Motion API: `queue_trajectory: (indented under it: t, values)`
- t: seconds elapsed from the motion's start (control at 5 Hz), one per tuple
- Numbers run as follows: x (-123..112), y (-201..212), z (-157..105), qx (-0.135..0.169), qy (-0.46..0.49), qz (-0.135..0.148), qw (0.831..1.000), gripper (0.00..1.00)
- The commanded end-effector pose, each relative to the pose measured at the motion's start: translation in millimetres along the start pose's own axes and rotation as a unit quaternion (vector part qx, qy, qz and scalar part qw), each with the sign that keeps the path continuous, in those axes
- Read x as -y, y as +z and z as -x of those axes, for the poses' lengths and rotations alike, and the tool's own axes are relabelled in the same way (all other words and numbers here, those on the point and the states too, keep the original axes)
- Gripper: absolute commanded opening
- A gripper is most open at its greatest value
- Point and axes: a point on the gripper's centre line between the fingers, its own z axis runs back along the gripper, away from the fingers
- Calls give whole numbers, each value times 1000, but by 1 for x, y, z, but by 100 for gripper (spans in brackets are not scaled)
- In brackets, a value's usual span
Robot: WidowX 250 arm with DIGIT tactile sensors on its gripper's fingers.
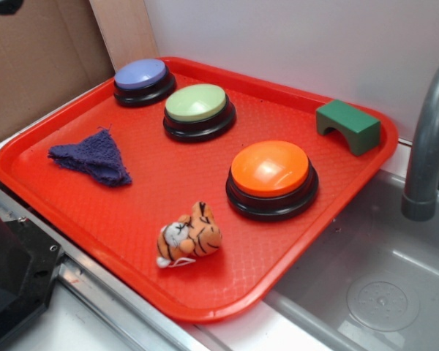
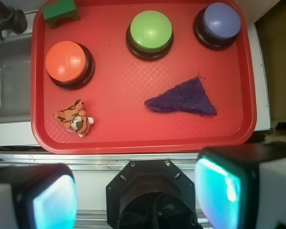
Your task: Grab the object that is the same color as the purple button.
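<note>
Closest to the wrist camera, the hand (image 2: 136,195) hangs open above the metal edge in front of the tray, its two pale-padded fingers (image 2: 218,191) spread wide apart with nothing between them. It holds nothing and touches nothing on the tray.

Just beyond lies the red tray (image 1: 132,227), resting partly on the desk (image 1: 95,329) and partly over a grey sink (image 1: 373,278). On the tray's near part sits a small striped tiger plush (image 1: 189,235), lying on its side. Level with it, toward the other side of the tray and well apart from it, lies the purple cloth (image 1: 93,156), a flat, fuzzy, roughly triangular piece resting directly on the tray surface, clear of every button.

Farther in stands a row of three round buttons on black bases: the orange button (image 1: 271,172) near the sink side, the green button (image 1: 198,106) in the middle, and the purple button (image 1: 143,77) at the far corner, beyond the cloth. All three sit upright and apart from one another.

At the far edge on the sink side rests a green arch-shaped block (image 1: 347,124). Past the tray, a grey faucet (image 1: 428,146) rises beside the sink, and brown cardboard (image 1: 36,66) leans against the pale wall.
</note>
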Motion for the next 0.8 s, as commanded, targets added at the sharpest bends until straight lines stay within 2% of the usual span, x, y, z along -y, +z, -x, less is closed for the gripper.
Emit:
queue_trajectory:
  t: [0.0, 0.2, 0.4, 0.6]
  values:
    - [0, 0, 0, 0, 0, 0, 1000, 100]
    - [-13, -16, -10, 36, 119, 22, 992, 100]
    - [-28, -32, -20, 51, 243, 35, 968, 100]
    - [-54, -65, -32, 46, 368, 66, 926, 100]
